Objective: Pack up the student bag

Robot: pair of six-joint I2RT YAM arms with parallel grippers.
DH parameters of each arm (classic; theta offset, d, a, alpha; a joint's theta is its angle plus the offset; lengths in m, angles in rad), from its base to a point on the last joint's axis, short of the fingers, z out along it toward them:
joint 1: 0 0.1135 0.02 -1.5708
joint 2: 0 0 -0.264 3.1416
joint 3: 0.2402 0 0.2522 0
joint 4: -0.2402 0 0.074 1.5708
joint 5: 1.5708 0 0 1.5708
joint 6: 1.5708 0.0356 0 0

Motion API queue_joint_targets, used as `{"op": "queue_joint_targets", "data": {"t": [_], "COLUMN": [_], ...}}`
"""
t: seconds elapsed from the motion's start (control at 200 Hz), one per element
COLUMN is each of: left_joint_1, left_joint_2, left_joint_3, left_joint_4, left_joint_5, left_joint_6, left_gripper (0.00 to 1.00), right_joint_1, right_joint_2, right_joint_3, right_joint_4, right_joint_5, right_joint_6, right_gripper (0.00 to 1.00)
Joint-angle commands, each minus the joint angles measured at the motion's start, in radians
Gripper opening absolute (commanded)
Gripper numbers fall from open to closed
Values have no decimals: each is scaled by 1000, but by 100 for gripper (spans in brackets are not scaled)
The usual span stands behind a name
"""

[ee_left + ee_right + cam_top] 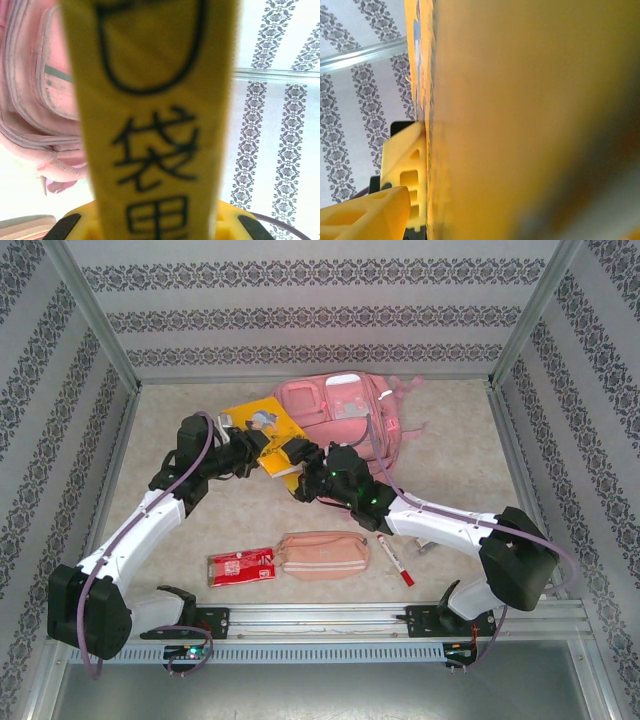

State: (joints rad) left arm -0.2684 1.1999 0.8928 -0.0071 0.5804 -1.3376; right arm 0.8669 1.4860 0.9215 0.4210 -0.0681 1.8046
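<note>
The student bag (345,408), a big pink backpack, lies flat at the back middle of the table; its pockets also show in the left wrist view (35,100). A yellow book (262,424) is held up just left of the bag. My left gripper (250,452) is shut on it, and the printed spine (155,125) stands between the jaws. From the right, my right gripper (303,470) stands open at the book's lower edge. The yellow cover (520,120) is very close to that camera. One of its fingers (365,215) stands off the cover; the other is hidden.
Near the front edge lie a red packet (241,566), a small pink pencil pouch (322,553) and a red pen (396,560). Patterned walls and metal frame posts (95,315) close in the table on three sides.
</note>
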Motion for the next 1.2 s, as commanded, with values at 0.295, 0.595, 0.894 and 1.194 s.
{"op": "queue_joint_targets", "data": {"t": [0.295, 0.595, 0.894, 1.194], "left_joint_1": [-13, -40, -56, -245], "left_joint_2": [8, 37, 177, 414], "left_joint_3": [-8, -14, 156, 385], "left_joint_4": [66, 75, -197, -398], "left_joint_5": [22, 32, 30, -215], "left_joint_6": [-87, -60, 830, 1549], "left_gripper": [4, 35, 53, 57], "right_joint_1": [-15, -26, -279, -697], "right_joint_2": [-45, 17, -178, -427], "right_joint_3": [-36, -18, -116, -87], "right_joint_4": [35, 177, 99, -331], "right_joint_5": [156, 160, -10, -218], "right_joint_6": [-17, -72, -474, -875], "right_gripper": [60, 8, 0, 0]}}
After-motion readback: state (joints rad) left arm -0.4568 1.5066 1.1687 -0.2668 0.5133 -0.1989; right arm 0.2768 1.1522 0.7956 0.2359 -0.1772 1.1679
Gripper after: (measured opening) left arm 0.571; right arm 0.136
